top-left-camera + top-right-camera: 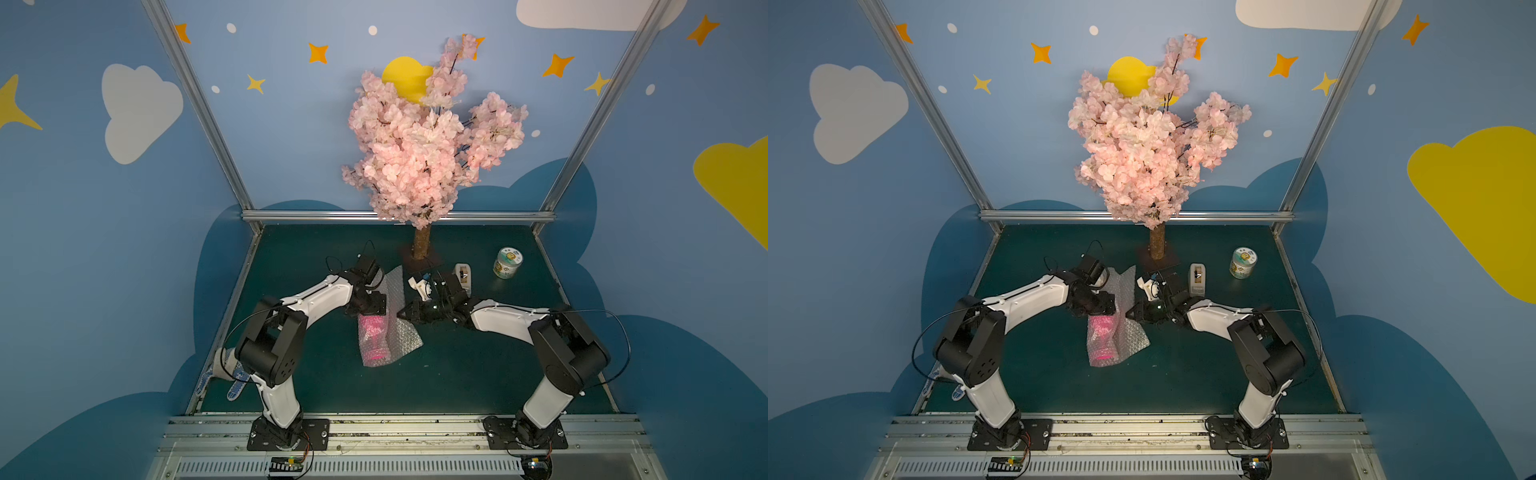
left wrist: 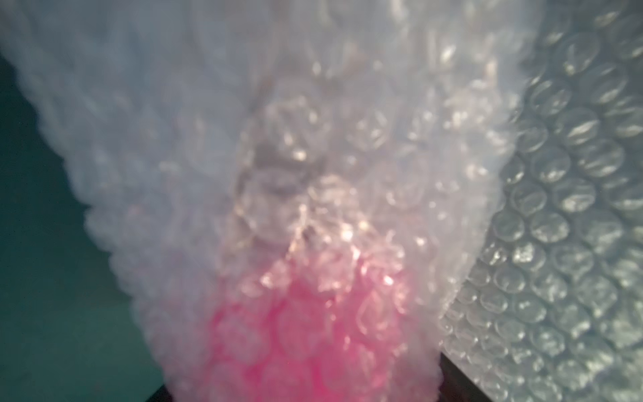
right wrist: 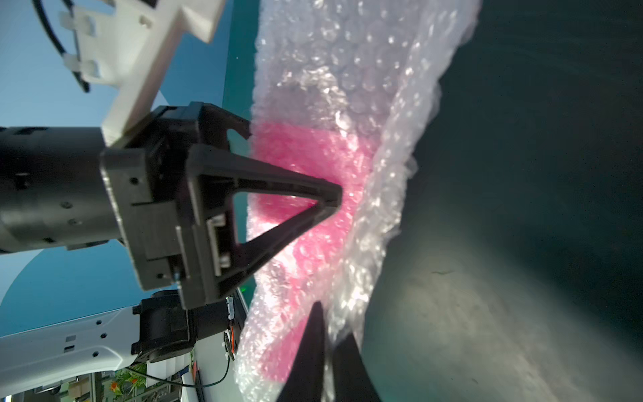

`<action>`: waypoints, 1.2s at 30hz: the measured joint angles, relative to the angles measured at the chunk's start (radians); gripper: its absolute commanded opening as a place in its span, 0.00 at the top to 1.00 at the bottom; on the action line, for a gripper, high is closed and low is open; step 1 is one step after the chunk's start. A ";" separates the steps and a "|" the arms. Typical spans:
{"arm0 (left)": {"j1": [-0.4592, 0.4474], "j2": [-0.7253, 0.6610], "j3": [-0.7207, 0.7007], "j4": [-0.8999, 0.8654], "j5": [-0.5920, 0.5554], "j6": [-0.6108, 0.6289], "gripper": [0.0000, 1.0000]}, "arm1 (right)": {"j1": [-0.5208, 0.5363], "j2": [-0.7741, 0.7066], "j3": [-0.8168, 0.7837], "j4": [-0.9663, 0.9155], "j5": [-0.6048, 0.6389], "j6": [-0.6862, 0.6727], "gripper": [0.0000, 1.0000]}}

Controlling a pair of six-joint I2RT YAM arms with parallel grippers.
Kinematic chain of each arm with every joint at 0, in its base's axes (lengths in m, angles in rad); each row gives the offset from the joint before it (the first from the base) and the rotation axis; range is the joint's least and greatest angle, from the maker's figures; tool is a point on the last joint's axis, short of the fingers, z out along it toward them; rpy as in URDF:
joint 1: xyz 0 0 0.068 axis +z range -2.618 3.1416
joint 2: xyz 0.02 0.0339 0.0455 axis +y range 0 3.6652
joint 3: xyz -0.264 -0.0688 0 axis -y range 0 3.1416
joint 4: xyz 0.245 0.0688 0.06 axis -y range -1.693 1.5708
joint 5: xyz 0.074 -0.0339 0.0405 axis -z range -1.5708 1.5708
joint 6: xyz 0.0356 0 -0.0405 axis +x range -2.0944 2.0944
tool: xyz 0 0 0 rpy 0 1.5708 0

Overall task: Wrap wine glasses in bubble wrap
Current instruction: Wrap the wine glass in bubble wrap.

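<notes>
In both top views a hot-pink plastic goblet [image 1: 375, 337] [image 1: 1103, 337] lies on its side in the middle of the dark green worktop [image 1: 457, 374], foot towards the robot. It sits under a fold of the clear, silvery bubble wrap [image 1: 405, 338] [image 1: 1136, 338], and a free flap of the film stands up behind it. The left end effector [image 1: 372, 312] [image 1: 1100, 311] hangs over the cup end and hides it. The right end effector [image 1: 404, 312] [image 1: 1131, 312] meets the film's edge just beside the goblet. Behind the right wrist stand a white tape dispenser [image 1: 463, 276] and the brown trunk of a pink blossom tree [image 1: 422, 243], with a green-labelled, white-lidded jar [image 1: 508, 262] farther right. A white, blue-dotted glove [image 1: 235, 376] lies at the worktop's left edge, partly hidden by the left arm.

The left wrist view is filled with blurred bubble wrap [image 2: 574, 209], and the goblet [image 2: 306, 348] glows pink through it.

In the right wrist view the left end effector's jaws stand wide. Its near finger [image 3: 278, 195] presses the film over the goblet [image 3: 313, 156], and the other finger passes behind the film. Whether they squeeze the goblet cannot be told. The right end effector [image 3: 327, 323] is pinched together on the edge of the bubble wrap [image 3: 348, 52].
</notes>
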State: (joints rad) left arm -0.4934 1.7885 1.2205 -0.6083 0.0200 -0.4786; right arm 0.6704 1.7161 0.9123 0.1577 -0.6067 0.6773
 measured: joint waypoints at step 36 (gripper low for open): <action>0.068 -0.190 -0.192 0.188 0.120 -0.205 0.02 | 0.152 0.078 0.071 0.014 0.101 0.031 0.90</action>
State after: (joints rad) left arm -0.4252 1.5990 1.0283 -0.4202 0.1402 -0.6834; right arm 0.8227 1.7943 0.9836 0.1719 -0.5056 0.7078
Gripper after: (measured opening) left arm 0.970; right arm 0.104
